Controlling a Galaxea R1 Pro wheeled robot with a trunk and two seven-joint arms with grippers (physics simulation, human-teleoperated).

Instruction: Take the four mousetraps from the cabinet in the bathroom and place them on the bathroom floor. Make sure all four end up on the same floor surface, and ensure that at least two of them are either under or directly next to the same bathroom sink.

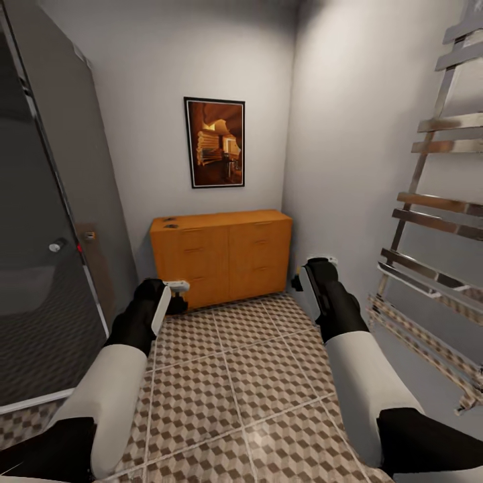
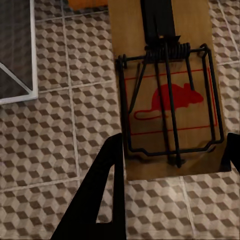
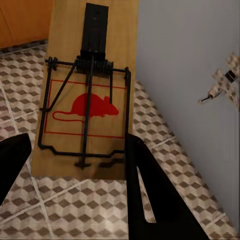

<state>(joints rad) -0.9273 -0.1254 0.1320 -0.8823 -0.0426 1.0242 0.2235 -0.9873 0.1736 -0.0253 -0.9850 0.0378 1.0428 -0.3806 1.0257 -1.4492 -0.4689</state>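
The orange-brown cabinet [image 1: 221,258] stands against the far wall, with two small dark shapes [image 1: 168,223] on its top's left end, too small to identify. My left gripper [image 2: 175,150] is shut on a mousetrap [image 2: 170,100], a tan board with a black wire spring and a red mouse print, held above the cube-patterned bathroom floor [image 2: 45,145]. My right gripper [image 3: 77,150] is shut on a second mousetrap [image 3: 90,105] over the same floor [image 3: 30,210]. In the head view, both grippers hang low before the cabinet, left [image 1: 176,288] and right [image 1: 316,265]. The bathroom sink is out of view.
A glass shower enclosure [image 1: 47,268] with a white base frame [image 2: 30,95] lines the left side. A chrome towel rail [image 1: 436,235] hangs on the right wall, close to my right arm. A framed picture [image 1: 215,142] hangs above the cabinet. Tiled floor [image 1: 235,376] lies between me and the cabinet.
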